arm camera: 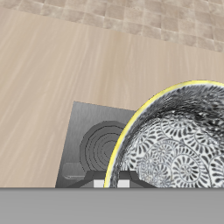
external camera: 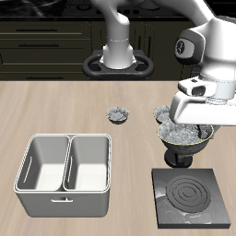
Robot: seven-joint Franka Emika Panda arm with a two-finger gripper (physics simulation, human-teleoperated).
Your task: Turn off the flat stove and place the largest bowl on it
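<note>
My gripper is shut on the rim of the largest bowl, a speckled grey-white bowl, and holds it lifted above the table just behind the flat stove. The stove is a dark grey square slab near the table's front edge, and its concentric burner rings look grey. In the wrist view the bowl with its yellow rim fills the near field, and the stove lies below and beside it. I cannot make out the stove's knob clearly.
Two smaller speckled bowls sit farther back on the table. A white two-compartment bin stands beside the stove near the front edge. The robot's base is at the table's back.
</note>
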